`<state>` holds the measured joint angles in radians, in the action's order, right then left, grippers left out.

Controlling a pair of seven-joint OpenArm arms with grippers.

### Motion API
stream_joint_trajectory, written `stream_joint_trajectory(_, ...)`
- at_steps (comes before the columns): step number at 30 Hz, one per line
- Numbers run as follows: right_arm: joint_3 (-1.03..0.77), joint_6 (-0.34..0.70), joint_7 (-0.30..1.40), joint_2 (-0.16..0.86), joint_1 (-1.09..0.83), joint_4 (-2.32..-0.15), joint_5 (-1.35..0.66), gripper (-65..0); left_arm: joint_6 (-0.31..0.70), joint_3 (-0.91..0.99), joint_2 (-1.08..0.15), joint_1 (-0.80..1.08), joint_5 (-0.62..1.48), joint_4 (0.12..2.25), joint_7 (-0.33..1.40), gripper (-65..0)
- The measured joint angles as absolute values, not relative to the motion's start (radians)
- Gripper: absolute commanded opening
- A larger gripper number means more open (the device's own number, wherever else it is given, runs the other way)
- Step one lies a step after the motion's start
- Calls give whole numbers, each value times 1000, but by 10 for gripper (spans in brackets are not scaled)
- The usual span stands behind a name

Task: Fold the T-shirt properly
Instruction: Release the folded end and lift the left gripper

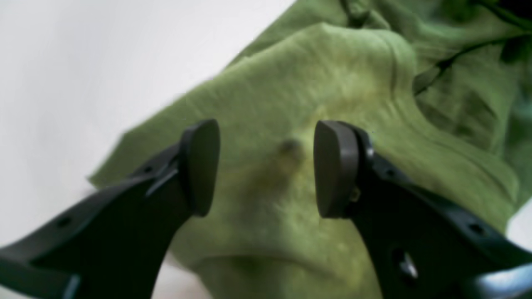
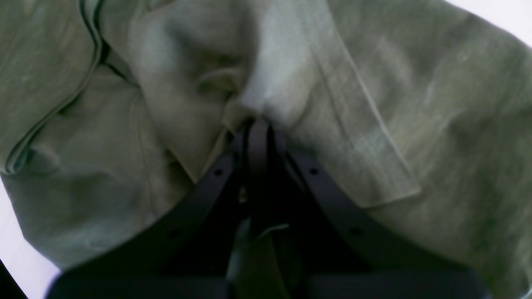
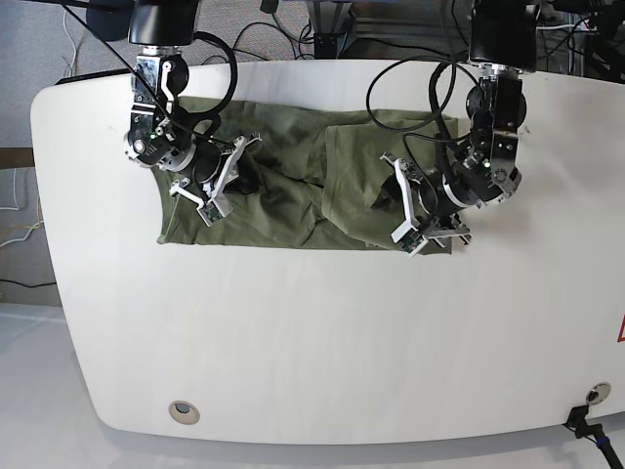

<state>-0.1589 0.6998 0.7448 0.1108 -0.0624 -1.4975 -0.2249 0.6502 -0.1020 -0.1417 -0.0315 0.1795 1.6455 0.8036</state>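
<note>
T-shirt (image 3: 283, 200) crumpled on the white table (image 3: 312, 342): right gripper (image 2: 257, 124) jaws clamped on a cloth fold, left gripper (image 1: 266, 166) jaws apart above it; uneven pulling would likely bunch the fabric.

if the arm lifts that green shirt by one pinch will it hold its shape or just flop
Probably flop: the shirt lies in soft wrinkles and overlapping folds. It likely drapes from the pinch, as cloth bunches where the right gripper is shut on it. It looks thin, so probably light.
</note>
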Motion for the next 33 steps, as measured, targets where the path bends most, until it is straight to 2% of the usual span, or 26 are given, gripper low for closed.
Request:
stream_joint_trajectory(6,-159,700,745,110,-62,-1497,-225,-650,651,-184,-121,-111,161,1401,712,-315)
stream_joint_trajectory(11,-159,700,744,110,-63,-1497,-225,-650,644,-184,-114,-133,165,1343,661,-315)
stream_joint_trajectory(14,-159,700,749,110,-62,-1498,-224,-650,654,-171,-120,-105,149,1458,706,-315)
stream_joint_trajectory(20,-155,707,770,110,-46,-1498,-215,-650,652,-90,-126,-12,153,1789,687,-315)
stream_joint_trajectory(25,-155,707,785,108,-29,-1498,-214,-650,653,-80,-223,103,148,1822,699,-315)
stream_joint_trajectory(28,-152,702,825,104,-35,-1551,-183,-650,652,-23,-235,157,150,1823,693,-315)
stream_joint_trajectory(33,-157,698,930,111,-25,-1732,-153,-515,651,48,-242,192,150,1764,688,-315)
